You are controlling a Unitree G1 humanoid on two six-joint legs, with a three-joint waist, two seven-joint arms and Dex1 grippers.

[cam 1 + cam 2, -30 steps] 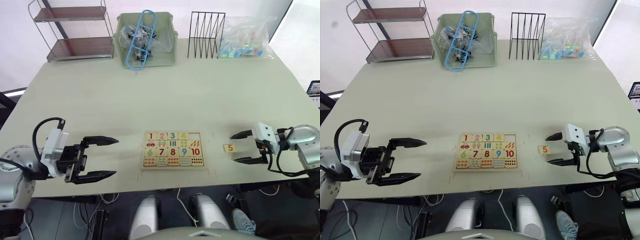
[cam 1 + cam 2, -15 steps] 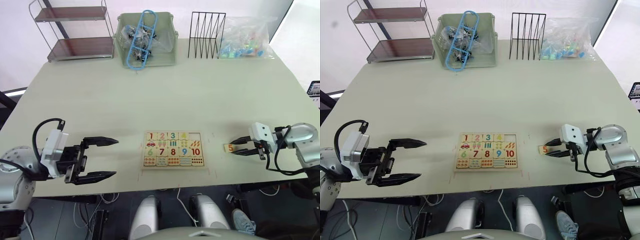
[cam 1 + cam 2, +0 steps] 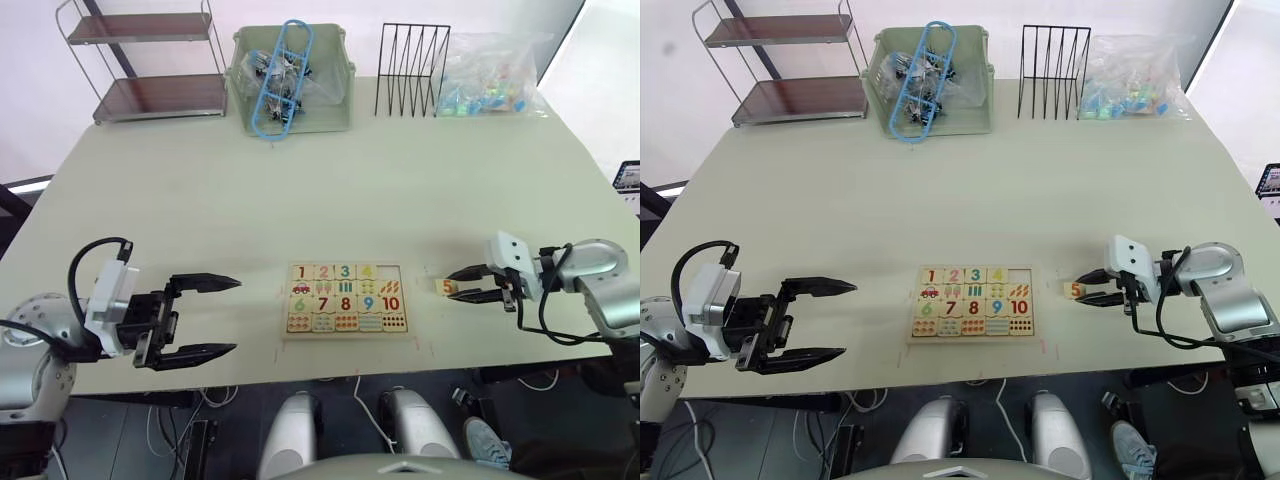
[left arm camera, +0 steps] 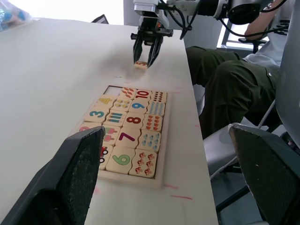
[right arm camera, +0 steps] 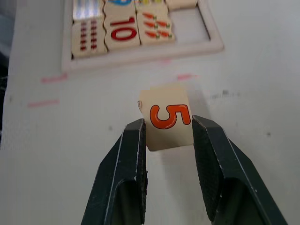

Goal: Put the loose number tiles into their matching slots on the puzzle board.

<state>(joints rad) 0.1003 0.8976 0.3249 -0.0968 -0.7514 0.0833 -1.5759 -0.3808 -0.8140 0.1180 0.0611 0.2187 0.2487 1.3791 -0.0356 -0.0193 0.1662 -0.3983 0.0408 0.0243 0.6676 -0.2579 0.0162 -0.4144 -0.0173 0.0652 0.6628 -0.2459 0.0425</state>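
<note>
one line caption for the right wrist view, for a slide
Right gripper clamps the orange 5 tile short of the puzzle board.

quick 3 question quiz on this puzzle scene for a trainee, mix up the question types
1. True or false: the right pincer grips the 5 tile.
2. Which top-row slot on the board is empty? A) first B) third C) fifth
3. Fill in: the left pincer is ____ (open/shut).

Key: 1 true; 2 C, the empty slot sits right of the 4; 3 open, holding nothing.
</note>
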